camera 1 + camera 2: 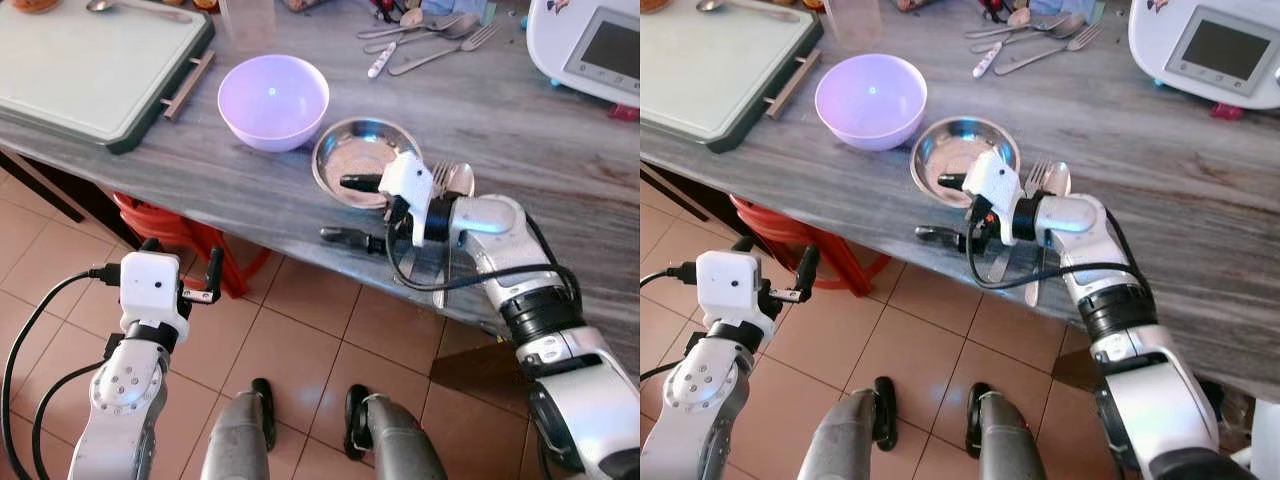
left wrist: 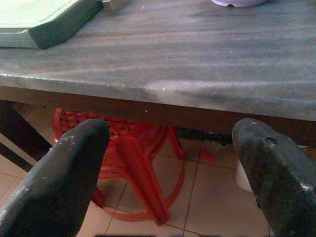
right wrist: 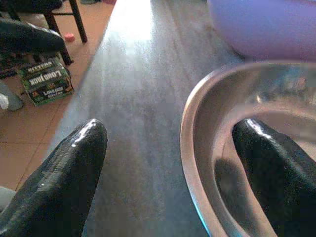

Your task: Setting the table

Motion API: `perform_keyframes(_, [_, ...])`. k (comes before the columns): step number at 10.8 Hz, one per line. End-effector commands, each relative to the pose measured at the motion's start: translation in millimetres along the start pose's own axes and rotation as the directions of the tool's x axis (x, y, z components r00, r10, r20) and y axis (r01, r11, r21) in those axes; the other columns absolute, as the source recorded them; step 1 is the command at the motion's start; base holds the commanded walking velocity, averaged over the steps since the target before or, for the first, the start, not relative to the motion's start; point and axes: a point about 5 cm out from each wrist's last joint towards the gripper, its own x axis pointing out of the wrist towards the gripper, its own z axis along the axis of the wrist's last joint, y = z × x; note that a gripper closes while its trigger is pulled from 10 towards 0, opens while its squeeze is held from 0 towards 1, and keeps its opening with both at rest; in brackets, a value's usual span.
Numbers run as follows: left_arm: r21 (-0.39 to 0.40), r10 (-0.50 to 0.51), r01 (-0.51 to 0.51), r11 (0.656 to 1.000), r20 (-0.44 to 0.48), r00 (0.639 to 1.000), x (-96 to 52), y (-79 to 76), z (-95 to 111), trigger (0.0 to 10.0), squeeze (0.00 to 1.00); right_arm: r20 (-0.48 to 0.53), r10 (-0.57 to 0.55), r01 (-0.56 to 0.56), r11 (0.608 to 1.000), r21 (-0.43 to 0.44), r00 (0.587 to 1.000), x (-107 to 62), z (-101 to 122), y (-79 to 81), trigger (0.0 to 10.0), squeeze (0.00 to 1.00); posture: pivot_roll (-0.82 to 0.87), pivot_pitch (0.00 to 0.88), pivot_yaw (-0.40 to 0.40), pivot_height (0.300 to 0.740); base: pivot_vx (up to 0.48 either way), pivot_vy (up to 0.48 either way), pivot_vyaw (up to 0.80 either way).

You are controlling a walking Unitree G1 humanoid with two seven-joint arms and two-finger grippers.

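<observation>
A shallow steel plate (image 1: 352, 148) lies near the front edge of the grey wooden table (image 1: 250, 190), with a lilac bowl (image 1: 272, 100) touching its left side. A fork (image 1: 443, 174) and a spoon (image 1: 461, 179) lie just right of the plate, partly hidden by my right arm. My right gripper (image 1: 350, 210) is open and straddles the plate's near rim (image 3: 195, 148): one finger is over the dish, the other over the table's front edge. My left gripper (image 1: 181, 262) is open and empty, held low in front of the table over the tiled floor.
A green-edged cutting board (image 1: 90, 60) fills the table's far left. Several loose pieces of cutlery (image 1: 425, 40) and a white appliance (image 1: 590, 45) stand at the back right. A red plastic stool (image 2: 138, 163) sits under the table.
</observation>
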Motion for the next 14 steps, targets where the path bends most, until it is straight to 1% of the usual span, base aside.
perform_keyframes(1, [0.003,0.002,-0.002,1.000,-0.030,1.000,-2.0,0.1,-5.7,10.0,0.00,-0.009,0.035,-0.035,0.999,-0.005,0.999,6.3,0.5,2.2,10.0,0.00,0.06,0.308,0.023,0.740,0.000,0.000,0.00])
perform_keyframes(2, [0.003,0.004,-0.004,1.000,-0.029,1.000,-2.0,0.0,-5.7,10.0,0.00,0.006,0.088,-0.089,0.996,0.012,0.996,10.6,2.6,5.4,10.0,0.00,0.06,0.307,0.022,0.740,0.000,0.000,0.00])
perform_keyframes(3, [0.003,0.007,-0.006,1.000,-0.030,1.000,-2.2,0.1,-5.8,10.0,0.00,0.025,0.113,-0.113,0.993,0.026,0.993,11.5,6.2,6.0,10.0,0.00,0.06,0.307,0.019,0.740,0.000,0.000,0.00])
perform_keyframes(6, [-0.001,0.006,-0.006,1.000,-0.028,1.000,-1.0,-0.9,-6.0,10.0,0.00,0.066,0.139,-0.142,0.989,0.040,0.988,11.1,13.3,4.9,10.0,0.00,0.05,0.305,0.017,0.740,0.000,0.000,0.00])
perform_keyframes(8, [-0.004,0.004,-0.005,1.000,-0.025,1.000,1.3,-1.8,-5.7,10.0,0.00,0.102,0.146,-0.154,0.985,0.077,0.984,9.8,19.6,4.3,10.0,0.00,0.05,0.301,0.016,0.740,0.000,0.000,0.00])
perform_keyframes(9, [-0.004,0.005,-0.005,1.000,-0.024,1.000,1.7,-1.8,-5.7,10.0,0.00,0.104,0.153,-0.163,0.983,0.086,0.983,10.0,19.7,5.4,10.0,0.00,0.05,0.300,0.016,0.740,0.000,0.000,0.00])
perform_keyframes(10, [-0.005,0.005,-0.005,1.000,-0.022,1.000,2.2,-2.0,-5.6,10.0,0.00,0.103,0.160,-0.172,0.979,0.112,0.982,10.7,19.1,7.7,10.0,0.00,0.05,0.296,0.016,0.740,0.000,0.000,0.00])
perform_keyframes(12, [-0.005,0.006,-0.006,1.000,-0.019,1.000,3.0,-2.1,-5.1,10.0,0.00,0.069,0.192,-0.201,0.968,0.149,0.979,9.2,13.3,15.5,10.0,0.00,0.05,0.295,0.016,0.740,0.000,0.000,0.00])
perform_keyframes(13, [-0.005,0.006,-0.006,1.000,-0.019,1.000,3.2,-2.1,-5.3,10.0,0.00,0.073,0.201,-0.212,0.959,0.190,0.977,7.8,12.3,17.0,10.0,0.00,0.05,0.294,0.016,0.740,0.000,0.000,0.00])
perform_keyframes(14, [-0.009,0.004,-0.004,1.000,-0.018,1.000,3.8,-2.8,-5.2,10.0,0.00,0.060,0.214,-0.222,0.948,0.229,0.975,7.0,9.2,22.4,10.0,0.00,0.05,0.292,0.016,0.740,0.000,0.000,0.00])
